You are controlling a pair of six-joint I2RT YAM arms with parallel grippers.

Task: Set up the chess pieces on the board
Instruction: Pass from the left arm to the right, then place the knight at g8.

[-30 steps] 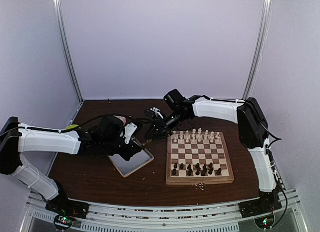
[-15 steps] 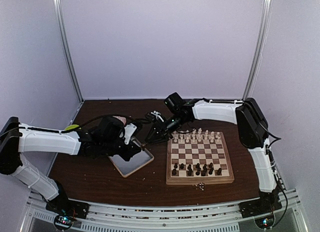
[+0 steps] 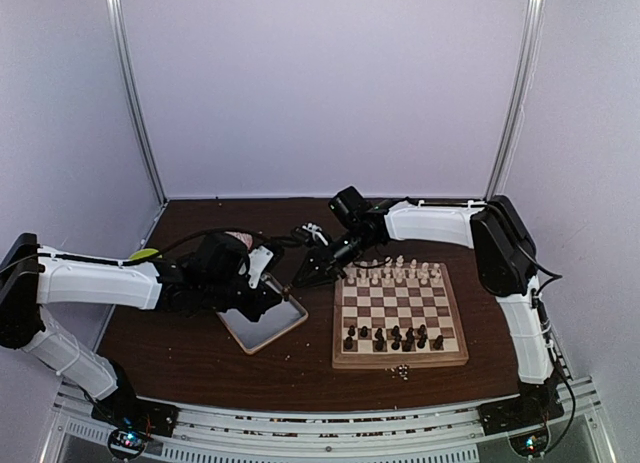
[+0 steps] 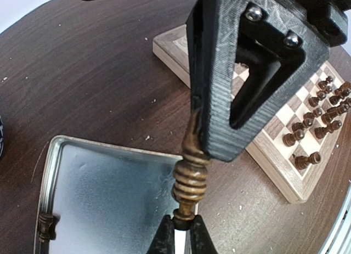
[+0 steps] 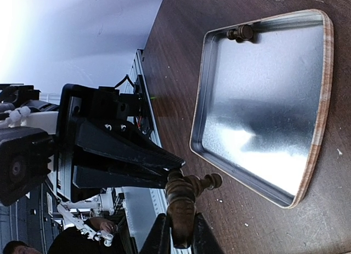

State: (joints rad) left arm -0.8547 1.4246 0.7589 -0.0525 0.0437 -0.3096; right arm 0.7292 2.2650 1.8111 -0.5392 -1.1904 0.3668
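Drifting toward 8 o'clock since a second ago, the right gripper (image 3: 302,275) has come in tip to tip with the left gripper (image 4: 184,235), and now both have hold of the same dark piece (image 4: 190,177)! Left fingers are pinched tight on its narrow end, while the right fingers are clamped on either side of its fat turned body at the other end, so the piece hangs in the air between the two tools, clear of the table (image 3: 190,348). It sits above the 1 o'clock corner of the metal tray (image 3: 262,330), and the tray lies at the board's 9 o'clock, just beside it. Down in the tray, a second dark piece (image 5: 241,33) lies on its side against the rim. Over on the board (image 3: 400,361), pale pieces (image 3: 390,273) line the 12 o'clock edge and dark pieces (image 3: 395,335) stand in a looser cluster along the 6 o'clock side, with the middle squares bare.
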